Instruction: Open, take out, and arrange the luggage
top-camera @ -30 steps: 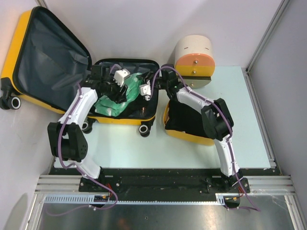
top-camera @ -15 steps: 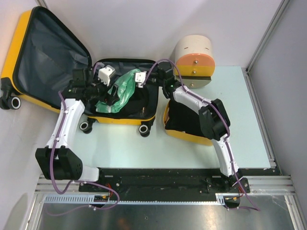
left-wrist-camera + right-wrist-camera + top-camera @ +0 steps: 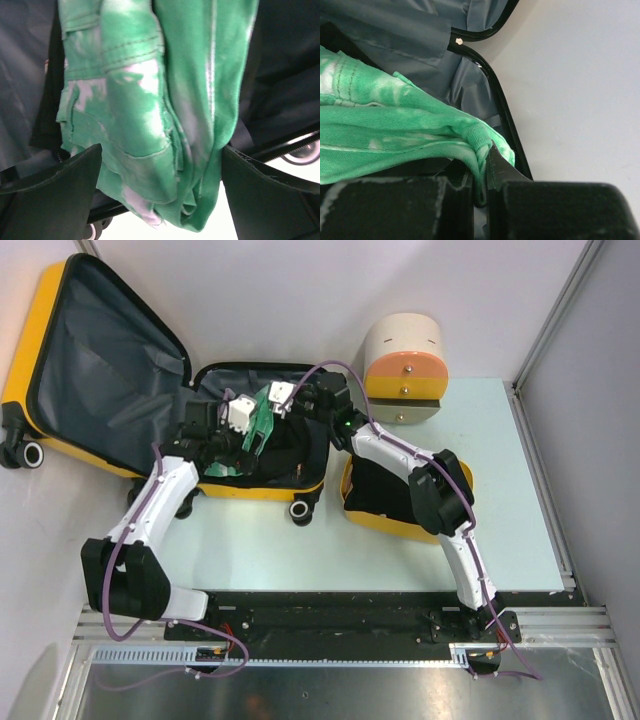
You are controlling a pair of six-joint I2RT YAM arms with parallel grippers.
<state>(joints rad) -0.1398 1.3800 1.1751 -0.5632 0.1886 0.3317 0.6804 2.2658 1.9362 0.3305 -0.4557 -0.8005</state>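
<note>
Top external: pale table (image 3: 510, 500), white walls (image 3: 270, 300)

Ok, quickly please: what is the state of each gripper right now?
Left gripper: open, with the green garment hanging between its fingers.
Right gripper: closed, holding the green garment.

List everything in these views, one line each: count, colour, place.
luggage: one, yellow shell, dark grey lining, lying open at far left.
green garment: one, green with white blotches, hanging over the luggage's open base.
bin: one, yellow, dark inside, right of the luggage.
drawer cabinet: one, cream and orange, table's far edge.
table: one, pale green.
left gripper: one, black fingers, open either side of the garment.
right gripper: one, black fingers, shut on the garment's edge.
</note>
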